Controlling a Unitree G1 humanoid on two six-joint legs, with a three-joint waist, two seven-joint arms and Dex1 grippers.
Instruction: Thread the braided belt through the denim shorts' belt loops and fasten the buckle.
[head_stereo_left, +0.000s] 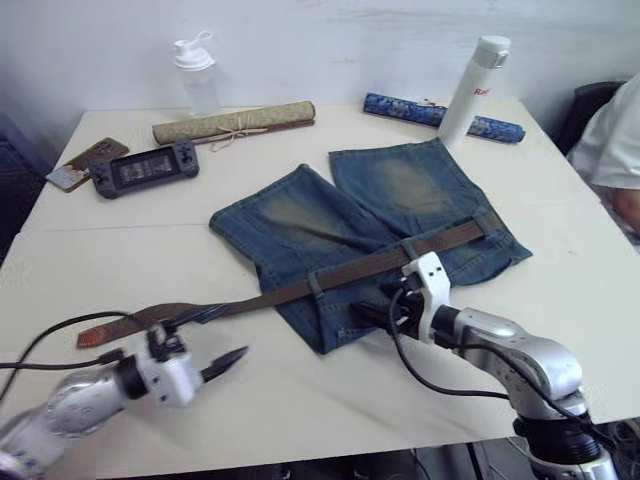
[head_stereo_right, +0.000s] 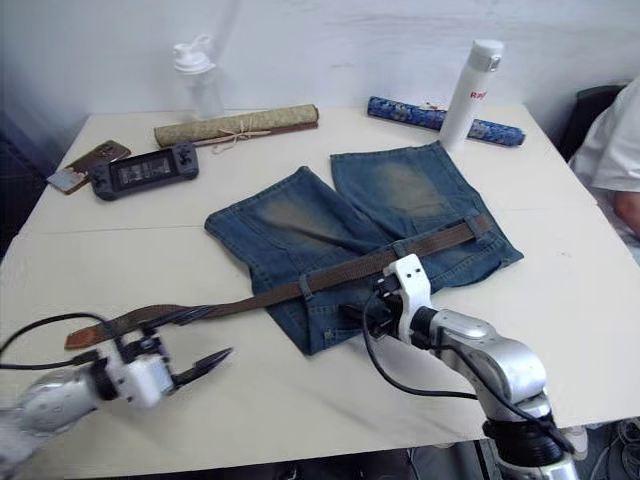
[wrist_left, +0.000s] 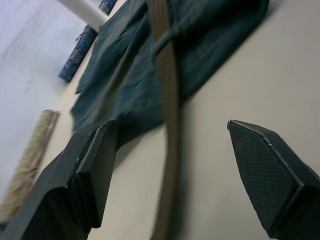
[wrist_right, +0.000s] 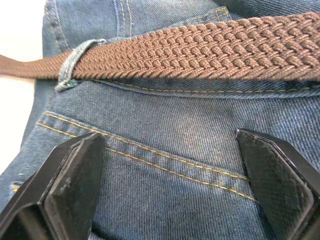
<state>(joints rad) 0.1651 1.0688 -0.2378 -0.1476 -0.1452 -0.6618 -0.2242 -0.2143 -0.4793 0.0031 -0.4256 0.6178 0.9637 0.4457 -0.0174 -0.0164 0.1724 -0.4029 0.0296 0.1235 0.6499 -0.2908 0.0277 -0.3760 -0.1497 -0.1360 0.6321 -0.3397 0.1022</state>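
Currently, the braided belt (head_stereo_left: 330, 280) lies along the waistband of the denim shorts (head_stereo_left: 370, 225), and its long axis runs diagonally from the lower left of the left eye view up toward the centre right. Note that the strap already passes under one of the belt loops (head_stereo_left: 315, 284) near the left edge of the shorts; the right wrist view shows that loop wrapped over the weave. A further loop appears to hold it nearer the upper right end, and you can confirm this from the head views.

The free length of the belt extends off the cloth onto the table (head_stereo_left: 300, 400), ending in a dark leather part at lower left. You cannot make out the buckle clearly.

The left gripper (head_stereo_left: 200, 345) hovers at that free length with its jaws spread wide; in the left wrist view the strap runs lengthwise between the two open fingers (wrist_left: 82, 165), not yet pinched. The right gripper (head_stereo_left: 378, 312) is low over the waistband at centre frame, jaws also spread, the belt lying just beyond its fingertips.

Judge the left arm as nearer for any pull along the belt's axis.
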